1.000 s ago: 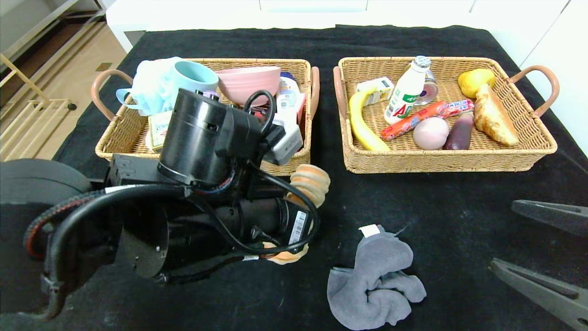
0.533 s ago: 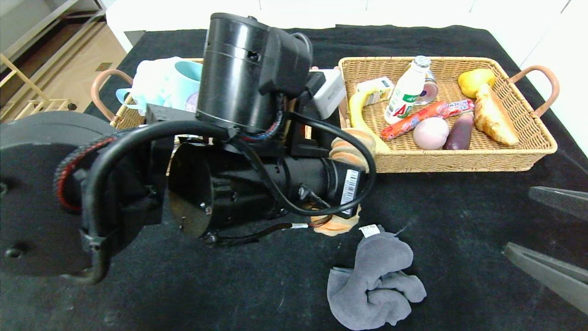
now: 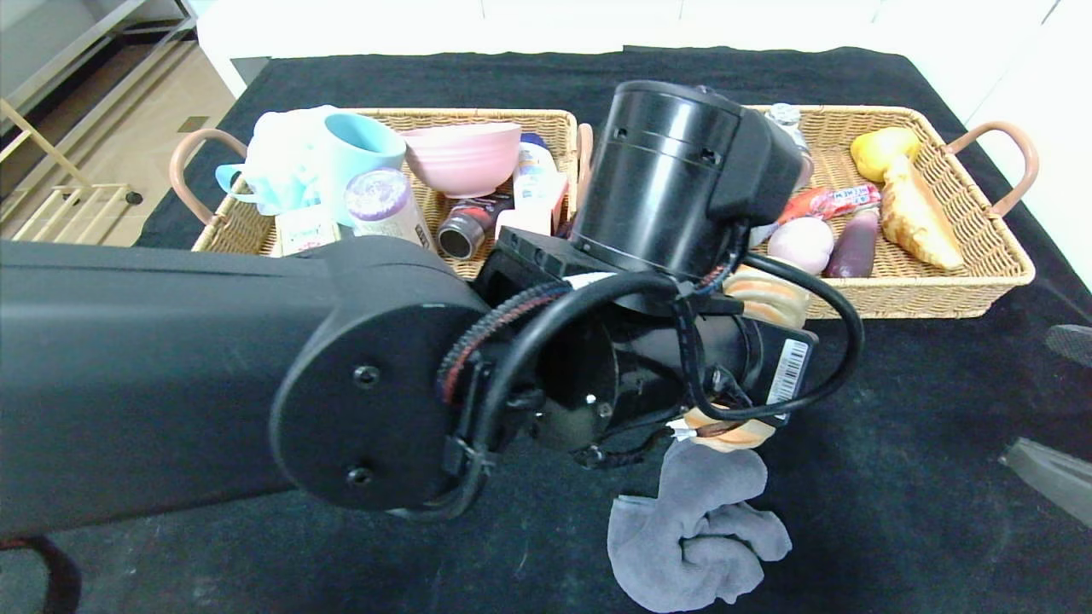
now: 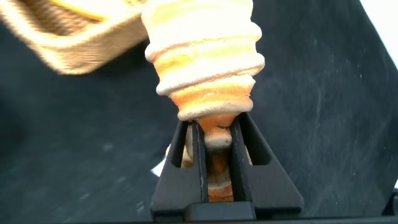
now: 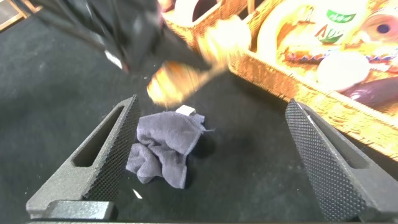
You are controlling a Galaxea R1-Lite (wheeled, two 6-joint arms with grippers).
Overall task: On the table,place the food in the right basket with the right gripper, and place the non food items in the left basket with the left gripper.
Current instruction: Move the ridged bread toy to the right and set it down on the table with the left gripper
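Observation:
My left gripper is shut on a ridged orange-beige bread roll. In the head view the left arm hides the fingers; the roll hangs at the front left corner of the right basket, above the table. A crumpled grey cloth lies on the black table in front of it, and shows in the right wrist view. My right gripper is open and empty, at the table's right edge. The left basket holds non-food items.
The right basket holds an egg, a sausage, an eggplant, a pastry and a lemon. The left basket holds a mug, a pink bowl and a can.
My left arm has swung to the right with the bread roll, from the front of the left basket to the front of the right basket. The right gripper has drifted slightly right.

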